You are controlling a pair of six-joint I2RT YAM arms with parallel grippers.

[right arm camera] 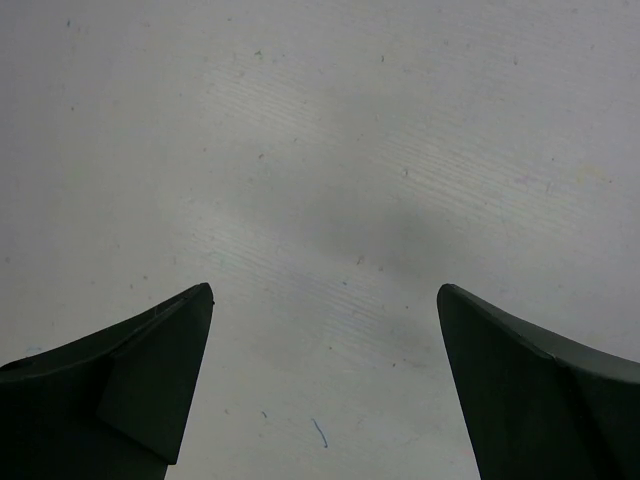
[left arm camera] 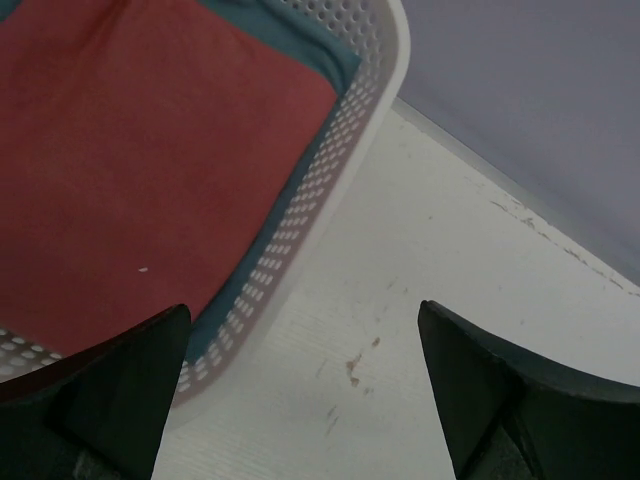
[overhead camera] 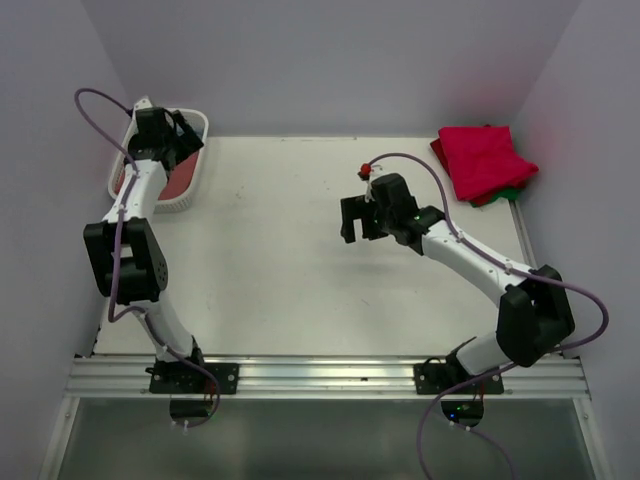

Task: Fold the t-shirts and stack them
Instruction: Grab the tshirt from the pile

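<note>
A dusty salmon-red t-shirt (left arm camera: 130, 150) lies in the white lattice basket (left arm camera: 372, 110) at the table's far left, with a teal cloth (left arm camera: 335, 62) showing under its edge. My left gripper (left arm camera: 303, 310) is open and empty, hovering over the basket's right rim and the table beside it; in the top view it (overhead camera: 178, 135) is above the basket (overhead camera: 192, 170). A folded crimson-pink t-shirt (overhead camera: 485, 158) lies on a green one (overhead camera: 516, 192) at the far right corner. My right gripper (overhead camera: 357, 228) is open and empty above the bare table's middle (right arm camera: 325, 290).
Grey walls close in the table (overhead camera: 280, 260) at the back and both sides. The basket stands against the left wall. Small brown stains (left arm camera: 352, 368) mark the table near the basket. The arm bases sit on a metal rail (overhead camera: 320, 375) at the near edge.
</note>
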